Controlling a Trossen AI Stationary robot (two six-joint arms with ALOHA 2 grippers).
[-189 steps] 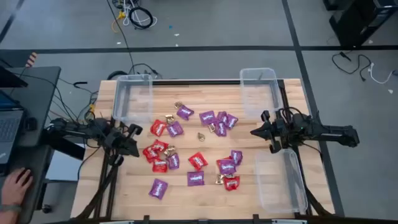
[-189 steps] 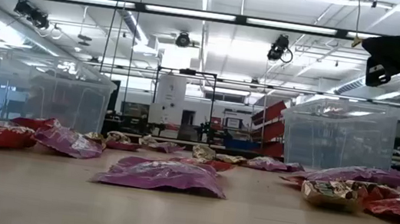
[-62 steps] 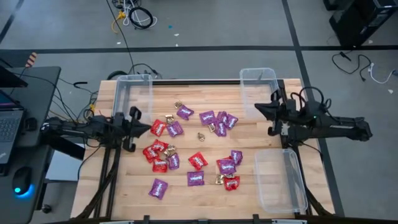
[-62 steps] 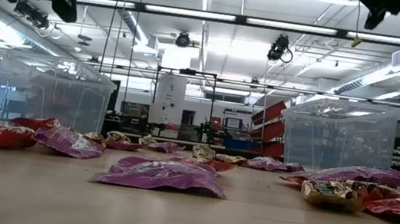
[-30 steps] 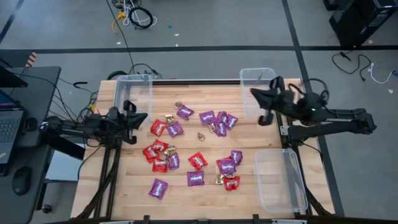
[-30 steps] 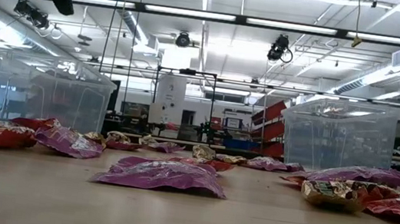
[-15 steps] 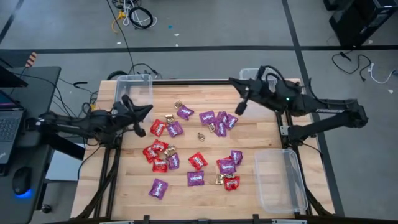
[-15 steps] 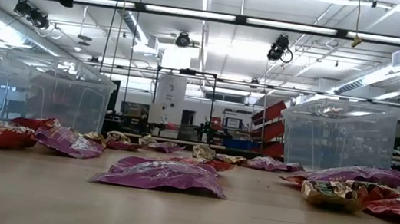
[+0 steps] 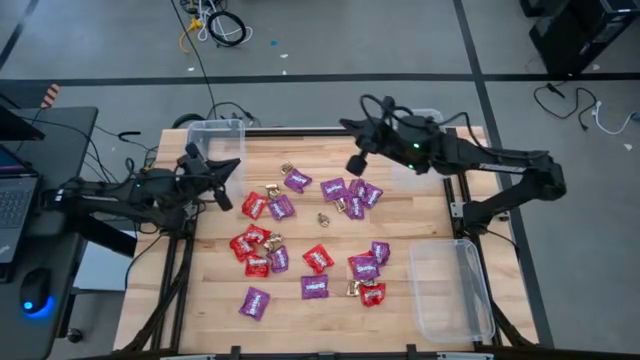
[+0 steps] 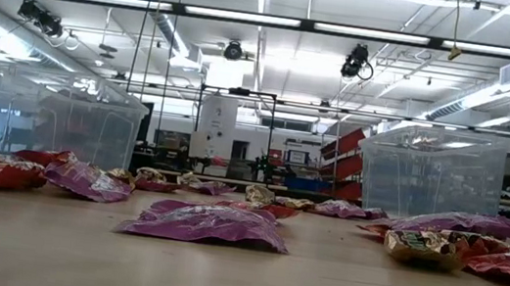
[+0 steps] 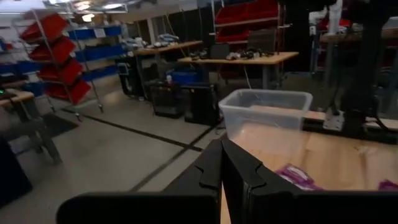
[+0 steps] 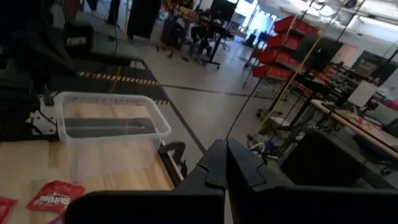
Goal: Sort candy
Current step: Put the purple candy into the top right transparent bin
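The candy (image 9: 280, 207) lies scattered flat on the middle of the wooden table: red packets, purple packets and small gold pieces. The low view shows a purple packet (image 10: 208, 226) nearest. My left gripper (image 9: 236, 165) hangs shut above the table's left part, beside the far-left bin, and touches nothing. Its fingers (image 11: 222, 163) meet in the left wrist view. My right gripper (image 9: 347, 127) is raised over the far side, above the far end of the candy, also shut and holding nothing. Its fingers (image 12: 225, 163) are closed together in the right wrist view.
Three clear plastic bins stand on the table: one at the far left (image 9: 213, 155), one at the far right (image 9: 418, 135), one at the near right (image 9: 450, 290). A laptop and a mouse sit on a desk left of the table. Bare wood shows along the near edge.
My right gripper has swung from beside the far-right bin toward the table's left and far edge, rising over the candy. My left gripper has risen and drifted a little toward the far edge. Both stay shut. The candy has not moved.
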